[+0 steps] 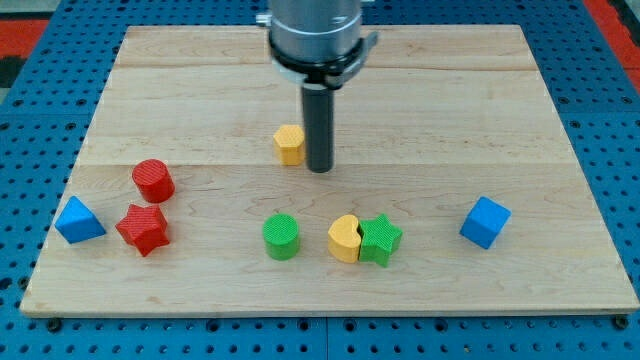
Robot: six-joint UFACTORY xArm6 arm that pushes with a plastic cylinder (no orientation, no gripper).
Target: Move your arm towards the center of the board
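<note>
My tip (pixel 319 168) rests on the wooden board (pixel 450 120) near its middle, just to the right of a yellow hexagonal block (pixel 289 144), close to it or touching. Below it, toward the view's bottom, sit a green cylinder (pixel 281 237), a yellow heart (pixel 343 239) and a green star (pixel 381 240); the heart and star touch each other. A red cylinder (pixel 153 180), a red star (pixel 143 229) and a blue triangular block (pixel 78 221) lie at the left. A blue cube (pixel 485 222) lies at the right.
The arm's grey housing (pixel 315 35) hangs over the board's top middle. A blue perforated surface (pixel 600 120) surrounds the board, with red patches at the top corners.
</note>
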